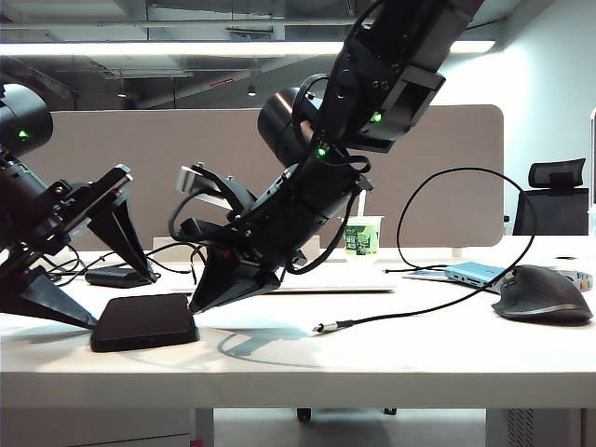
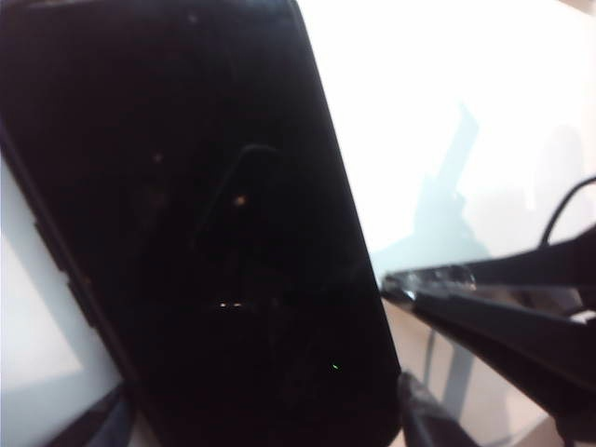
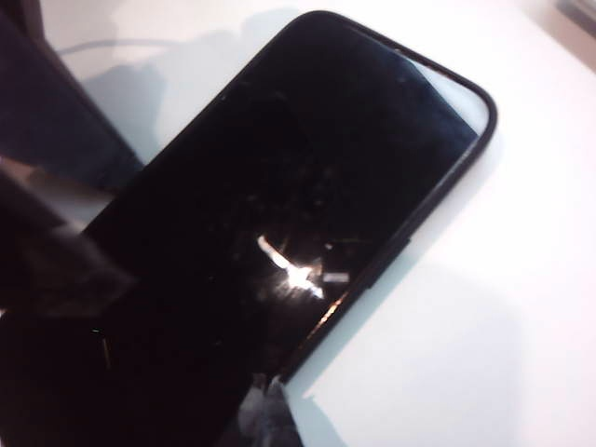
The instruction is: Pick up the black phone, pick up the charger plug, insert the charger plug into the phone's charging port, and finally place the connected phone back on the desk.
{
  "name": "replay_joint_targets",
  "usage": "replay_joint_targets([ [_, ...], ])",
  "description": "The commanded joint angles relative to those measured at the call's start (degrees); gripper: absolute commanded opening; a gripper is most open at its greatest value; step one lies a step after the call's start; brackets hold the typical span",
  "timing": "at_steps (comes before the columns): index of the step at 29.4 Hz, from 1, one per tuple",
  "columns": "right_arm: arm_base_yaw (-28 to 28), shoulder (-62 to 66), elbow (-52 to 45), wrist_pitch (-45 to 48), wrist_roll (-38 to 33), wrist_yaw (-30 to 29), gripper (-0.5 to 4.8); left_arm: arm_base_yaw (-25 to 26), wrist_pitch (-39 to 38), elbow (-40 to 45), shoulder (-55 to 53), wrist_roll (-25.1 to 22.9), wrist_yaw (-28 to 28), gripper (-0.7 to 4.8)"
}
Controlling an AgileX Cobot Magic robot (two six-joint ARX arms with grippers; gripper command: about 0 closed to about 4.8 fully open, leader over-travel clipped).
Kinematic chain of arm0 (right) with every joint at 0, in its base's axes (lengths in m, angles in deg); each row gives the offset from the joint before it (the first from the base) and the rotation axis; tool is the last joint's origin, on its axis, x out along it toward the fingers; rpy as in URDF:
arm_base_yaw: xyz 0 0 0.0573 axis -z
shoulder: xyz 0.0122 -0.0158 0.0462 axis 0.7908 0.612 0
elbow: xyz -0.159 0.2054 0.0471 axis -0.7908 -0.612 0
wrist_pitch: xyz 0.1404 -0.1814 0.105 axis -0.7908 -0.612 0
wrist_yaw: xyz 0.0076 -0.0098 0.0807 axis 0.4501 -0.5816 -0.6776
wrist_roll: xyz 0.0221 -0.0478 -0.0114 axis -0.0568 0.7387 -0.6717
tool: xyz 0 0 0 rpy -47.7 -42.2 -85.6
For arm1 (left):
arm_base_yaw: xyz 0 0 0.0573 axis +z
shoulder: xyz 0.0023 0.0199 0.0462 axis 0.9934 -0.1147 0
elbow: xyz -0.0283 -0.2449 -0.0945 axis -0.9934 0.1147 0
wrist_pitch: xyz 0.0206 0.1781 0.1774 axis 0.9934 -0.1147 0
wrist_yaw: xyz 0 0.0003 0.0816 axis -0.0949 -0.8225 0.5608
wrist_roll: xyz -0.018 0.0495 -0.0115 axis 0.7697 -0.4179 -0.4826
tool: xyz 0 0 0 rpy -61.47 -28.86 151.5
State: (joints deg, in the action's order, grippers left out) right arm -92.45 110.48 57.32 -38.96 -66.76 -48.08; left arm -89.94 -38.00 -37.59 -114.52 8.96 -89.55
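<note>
The black phone (image 1: 144, 321) lies flat on the white desk (image 1: 391, 358) at the front left. My left gripper (image 1: 121, 301) is open, one finger on each side of the phone's near end (image 2: 233, 279); whether the fingers (image 2: 424, 414) touch its edges I cannot tell. My right gripper (image 1: 197, 303) reaches across from the right, shut and empty, its tip (image 3: 265, 410) down at the phone's long edge (image 3: 279, 233). The charger plug (image 1: 321, 327) lies loose on the desk to the right of the phone. Its thin black cable (image 1: 438, 303) loops up and back.
A dark grey mouse (image 1: 543, 294) sits at the front right, with a teal device (image 1: 475, 273) behind it. A green-and-white cup (image 1: 363, 235) and a flat white slab (image 1: 340, 277) stand behind the right arm. A black power brick (image 1: 116, 277) with cords lies behind the phone. A fabric partition (image 1: 186, 158) runs along the back.
</note>
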Motion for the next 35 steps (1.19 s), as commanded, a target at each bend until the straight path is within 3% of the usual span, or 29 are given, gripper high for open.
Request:
replay_joint_targets([
  [1,-0.13,0.11,0.39,0.57,-0.09,-0.35,-0.02,0.0,0.83,0.15,-1.01,-0.09,-2.8,3.72],
  [8,-0.13,0.09,0.42,0.61,0.0,0.26,-0.02,0.0,4.79,0.15,-1.88,-0.04,-4.92,3.72],
  [12,0.07,-1.42,0.5,1.07,1.33,10.93,-0.02,0.0,4.81,0.15,-1.9,-0.09,-4.57,3.72],
  [16,1.14,-0.96,0.52,1.29,1.38,12.83,-0.02,0.0,4.87,0.15,-1.9,-0.09,-4.48,3.72],
  [20,1.2,0.66,0.52,1.29,1.18,11.08,-0.02,0.0,5.05,0.15,-1.9,-0.09,-4.5,3.72],
  [31,-0.52,2.73,0.55,3.02,1.25,-1.46,-0.02,0.0,5.92,0.15,-1.92,-0.31,-7.82,3.71],
  [35,-0.57,2.84,0.55,2.93,1.27,-1.6,-0.02,0.0,7.34,0.15,-1.97,-0.31,-13.7,3.67],
])
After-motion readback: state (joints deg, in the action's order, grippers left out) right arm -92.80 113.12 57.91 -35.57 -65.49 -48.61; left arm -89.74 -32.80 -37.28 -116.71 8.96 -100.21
